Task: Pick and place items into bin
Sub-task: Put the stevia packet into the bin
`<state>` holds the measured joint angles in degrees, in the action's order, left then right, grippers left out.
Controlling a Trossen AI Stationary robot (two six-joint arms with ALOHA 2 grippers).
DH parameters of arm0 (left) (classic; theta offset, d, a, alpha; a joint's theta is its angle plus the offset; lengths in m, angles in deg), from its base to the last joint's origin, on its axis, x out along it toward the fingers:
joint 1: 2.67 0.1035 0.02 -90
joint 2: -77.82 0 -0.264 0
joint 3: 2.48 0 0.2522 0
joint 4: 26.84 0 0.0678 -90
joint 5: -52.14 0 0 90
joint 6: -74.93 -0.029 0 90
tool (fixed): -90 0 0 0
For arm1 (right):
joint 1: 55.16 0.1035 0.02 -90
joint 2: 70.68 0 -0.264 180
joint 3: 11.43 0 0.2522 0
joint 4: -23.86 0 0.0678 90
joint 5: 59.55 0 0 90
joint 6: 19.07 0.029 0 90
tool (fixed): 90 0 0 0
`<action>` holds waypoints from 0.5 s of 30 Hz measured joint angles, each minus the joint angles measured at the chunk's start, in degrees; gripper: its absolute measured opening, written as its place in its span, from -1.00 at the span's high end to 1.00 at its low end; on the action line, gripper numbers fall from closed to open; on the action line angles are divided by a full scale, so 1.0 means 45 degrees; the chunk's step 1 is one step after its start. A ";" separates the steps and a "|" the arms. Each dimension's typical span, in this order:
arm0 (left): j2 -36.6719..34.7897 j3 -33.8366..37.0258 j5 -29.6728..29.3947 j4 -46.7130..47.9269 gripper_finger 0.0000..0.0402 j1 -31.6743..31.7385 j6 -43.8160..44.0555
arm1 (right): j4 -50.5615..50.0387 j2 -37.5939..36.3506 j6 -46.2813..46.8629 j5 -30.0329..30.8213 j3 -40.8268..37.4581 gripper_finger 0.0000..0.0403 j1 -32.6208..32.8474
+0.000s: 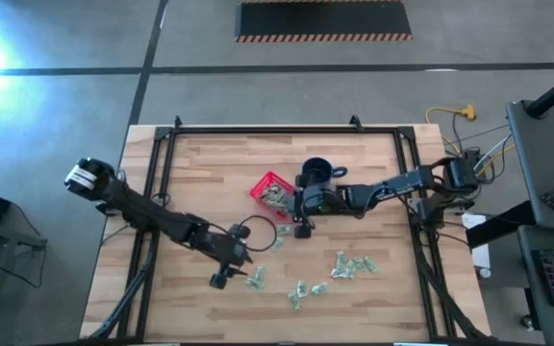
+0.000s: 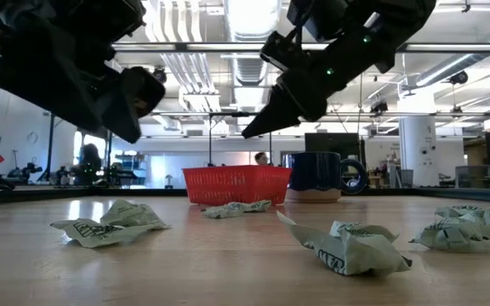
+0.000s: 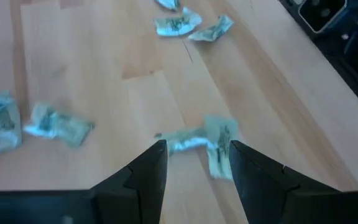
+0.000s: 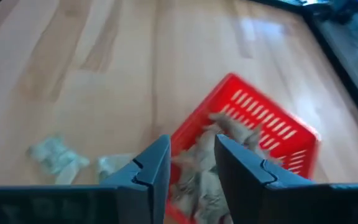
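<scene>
The red bin (image 1: 270,189) stands mid-table with several pale green-and-white items (image 4: 229,140) lying inside it. My right gripper (image 4: 191,149) hangs open just off the bin's near right corner and points down at it; nothing is between its fingers. More items lie loose on the wood: a cluster (image 1: 352,264) at the near right, some (image 1: 301,291) near the front, and one (image 1: 282,234) close to the bin. My left gripper (image 3: 197,149) hovers open above the table toward the near left. A crinkled item (image 3: 207,140) lies flat just ahead of its fingertips.
A dark blue mug (image 1: 316,174) stands just to the right of the bin, next to my right arm. A black frame rail (image 1: 282,131) runs around the tabletop. Bare wood lies at the far left of the table (image 1: 200,163).
</scene>
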<state>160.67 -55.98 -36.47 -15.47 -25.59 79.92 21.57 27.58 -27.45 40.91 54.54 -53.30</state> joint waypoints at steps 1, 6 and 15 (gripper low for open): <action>0.0237 -0.0002 -0.0005 -0.0347 0.22 0.0000 -0.0118 | -0.0181 0.0000 -0.0017 0.0000 0.0000 0.44 0.0126; 0.1572 0.0003 -0.0041 -0.1756 0.22 0.0007 -0.0995 | -0.1147 -0.0005 0.0001 -0.0010 -0.0005 0.49 0.0783; 0.3057 -0.0267 -0.0012 -0.2459 0.22 0.0154 -0.1315 | -0.2522 -0.0068 0.1043 -0.0005 -0.0005 0.57 0.1793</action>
<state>174.43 -57.18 -36.53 -26.53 -24.89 74.01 10.23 27.28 -22.76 40.89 54.52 -45.24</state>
